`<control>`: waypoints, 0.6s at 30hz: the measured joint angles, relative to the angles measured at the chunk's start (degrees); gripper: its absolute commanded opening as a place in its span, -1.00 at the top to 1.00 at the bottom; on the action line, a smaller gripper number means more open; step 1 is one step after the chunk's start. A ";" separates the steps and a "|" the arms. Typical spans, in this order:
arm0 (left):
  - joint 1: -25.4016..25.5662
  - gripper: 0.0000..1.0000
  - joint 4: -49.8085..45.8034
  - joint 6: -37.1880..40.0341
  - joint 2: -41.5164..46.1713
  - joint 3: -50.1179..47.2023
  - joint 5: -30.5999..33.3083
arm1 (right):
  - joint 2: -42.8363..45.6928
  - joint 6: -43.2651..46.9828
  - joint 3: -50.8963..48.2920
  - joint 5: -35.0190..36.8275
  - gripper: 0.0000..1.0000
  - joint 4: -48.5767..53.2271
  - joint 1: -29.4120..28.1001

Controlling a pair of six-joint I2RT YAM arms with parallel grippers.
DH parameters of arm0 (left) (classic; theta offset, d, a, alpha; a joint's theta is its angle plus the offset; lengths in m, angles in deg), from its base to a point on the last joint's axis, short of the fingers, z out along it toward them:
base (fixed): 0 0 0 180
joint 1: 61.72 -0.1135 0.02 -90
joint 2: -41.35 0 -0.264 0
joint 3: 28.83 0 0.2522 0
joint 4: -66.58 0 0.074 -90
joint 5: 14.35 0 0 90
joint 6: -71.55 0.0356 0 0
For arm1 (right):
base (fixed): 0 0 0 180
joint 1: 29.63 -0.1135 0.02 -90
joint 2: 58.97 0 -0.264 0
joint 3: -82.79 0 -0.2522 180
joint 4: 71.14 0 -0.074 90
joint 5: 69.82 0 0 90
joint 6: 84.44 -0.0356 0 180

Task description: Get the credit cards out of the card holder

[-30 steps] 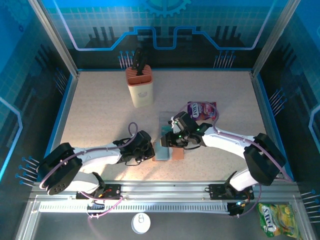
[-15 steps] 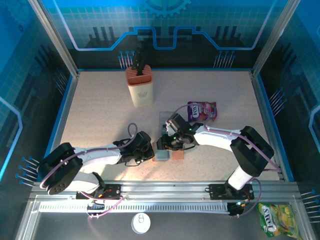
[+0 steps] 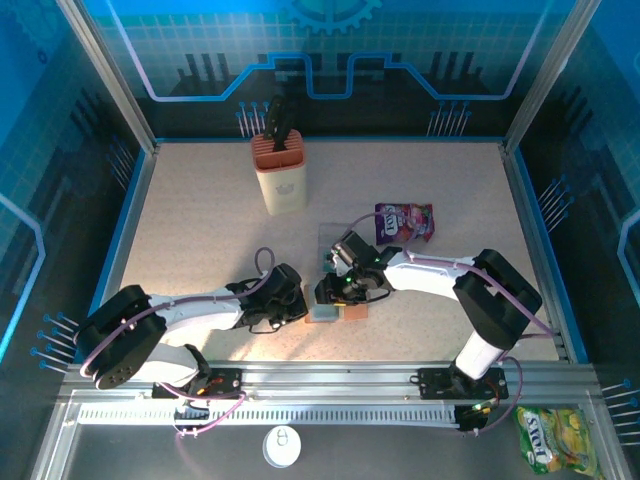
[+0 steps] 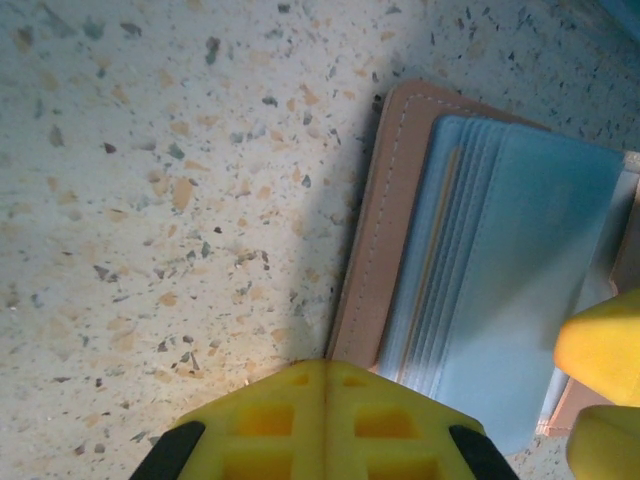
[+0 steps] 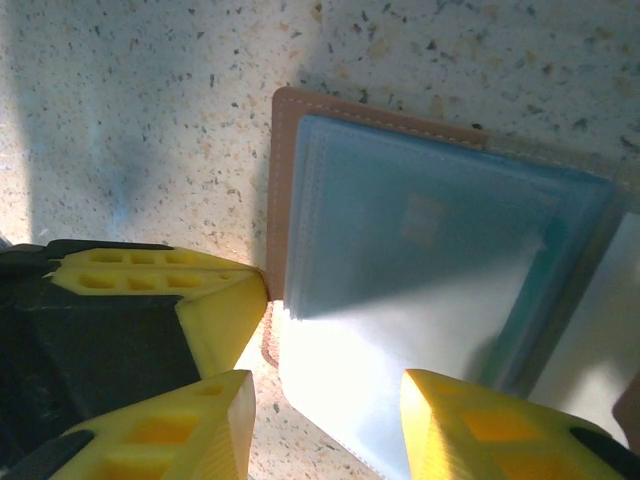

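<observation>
White arms, black joints, purple cables, yellow ribbed tool fingers

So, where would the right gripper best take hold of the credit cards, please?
Likely the edge of the credit cards nearest the right gripper. The card holder lies open and flat, so only edges can be pinched, and this one reaches past the leather, between the open fingers. Come in low from that side.

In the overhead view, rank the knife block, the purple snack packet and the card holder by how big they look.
1. knife block, tall, so nearer the camera
2. purple snack packet
3. card holder, partly covered, so less sure
</observation>
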 measured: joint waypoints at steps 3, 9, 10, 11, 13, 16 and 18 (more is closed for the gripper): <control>0.00 1.00 0.11 0.00 -0.09 0.00 0.00 | 0.00 0.00 0.00 0.87 0.14 0.87 0.00; 0.00 1.00 0.44 -0.02 -0.31 0.00 -0.02 | 0.00 0.02 0.00 2.32 0.14 2.43 0.00; 0.00 1.00 0.46 0.00 -0.33 0.00 -0.02 | 0.00 0.04 0.00 2.43 0.14 2.56 0.00; 0.00 1.00 0.48 0.00 -0.35 0.00 -0.02 | 0.00 0.04 -0.02 2.60 0.14 2.64 0.00; 0.00 1.00 0.59 -0.02 -0.42 0.00 -0.02 | 0.02 0.04 0.00 2.71 0.14 2.71 0.00; 0.00 1.00 0.61 0.00 -0.44 0.00 -0.02 | 0.17 0.07 0.00 3.10 0.14 3.13 0.00; 0.00 1.00 0.61 0.00 -0.46 0.00 -0.02 | 0.52 0.22 -0.02 3.52 0.14 3.52 0.02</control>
